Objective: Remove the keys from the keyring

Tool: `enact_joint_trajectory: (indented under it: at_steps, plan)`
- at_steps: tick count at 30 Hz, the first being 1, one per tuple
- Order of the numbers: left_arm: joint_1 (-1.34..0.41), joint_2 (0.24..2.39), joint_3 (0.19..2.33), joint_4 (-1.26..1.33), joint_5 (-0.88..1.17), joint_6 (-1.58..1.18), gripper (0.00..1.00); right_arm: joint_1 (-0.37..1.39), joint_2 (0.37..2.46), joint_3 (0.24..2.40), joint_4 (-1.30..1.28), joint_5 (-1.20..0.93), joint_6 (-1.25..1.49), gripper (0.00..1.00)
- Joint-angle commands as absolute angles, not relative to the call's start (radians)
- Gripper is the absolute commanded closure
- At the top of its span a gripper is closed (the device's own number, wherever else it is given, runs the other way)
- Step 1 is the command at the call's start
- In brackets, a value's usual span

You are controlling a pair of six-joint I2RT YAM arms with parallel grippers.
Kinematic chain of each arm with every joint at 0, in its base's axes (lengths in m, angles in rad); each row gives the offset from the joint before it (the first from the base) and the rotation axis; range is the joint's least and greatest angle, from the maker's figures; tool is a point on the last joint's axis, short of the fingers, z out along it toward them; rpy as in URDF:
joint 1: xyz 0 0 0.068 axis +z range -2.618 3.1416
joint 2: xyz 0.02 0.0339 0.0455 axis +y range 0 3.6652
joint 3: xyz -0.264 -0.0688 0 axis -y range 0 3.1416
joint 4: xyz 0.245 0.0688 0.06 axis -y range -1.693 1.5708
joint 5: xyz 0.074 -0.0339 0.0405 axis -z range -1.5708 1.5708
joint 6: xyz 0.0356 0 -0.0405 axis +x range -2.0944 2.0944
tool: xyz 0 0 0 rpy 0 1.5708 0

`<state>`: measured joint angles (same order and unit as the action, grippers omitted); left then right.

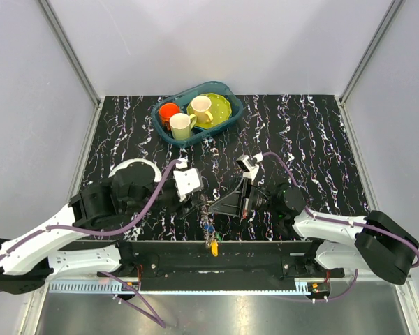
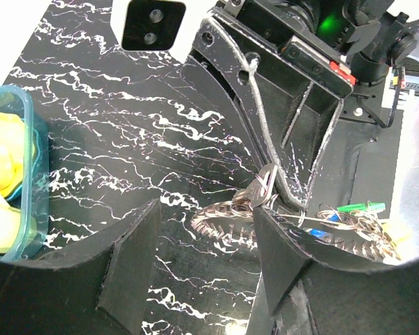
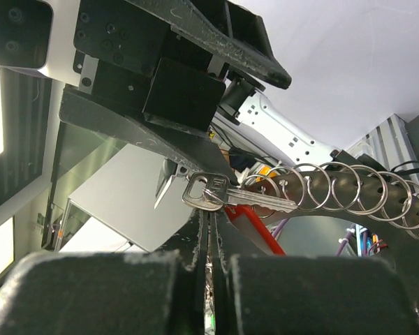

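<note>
Right pincer (image 3: 209,227) on key (image 3: 232,198), blade rightward.

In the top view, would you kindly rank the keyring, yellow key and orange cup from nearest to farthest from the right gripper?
1. keyring, its silver key in the right gripper.
2. yellow key, at the front edge of the table.
3. orange cup, in the basket.

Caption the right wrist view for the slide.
Right gripper pinching a silver key beside the coiled keyring.
</note>
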<state>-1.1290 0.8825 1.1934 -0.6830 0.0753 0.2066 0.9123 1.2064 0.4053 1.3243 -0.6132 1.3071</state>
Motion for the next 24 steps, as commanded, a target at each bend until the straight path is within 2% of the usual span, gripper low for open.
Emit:
enact_joint_trajectory:
  at_steps: [1,10,17,24]
  plan:
    - [-1.137,0.934,1.255,-0.528,0.04,0.153,0.39,0.93,1.224,0.463,1.537,-0.572,1.312,1.0]
    - [-1.137,0.879,1.27,-0.57,-0.058,0.068,0.37,0.93,1.262,0.549,1.542,-0.568,1.305,1.0]
    - [-1.137,0.862,1.445,-0.732,-0.192,-0.058,0.37,0.93,1.284,0.636,1.542,-0.574,1.319,1.0]
    - [-1.135,0.792,1.519,-0.766,-0.134,-0.233,0.44,0.928,1.256,0.683,1.545,-0.557,1.275,1.0]
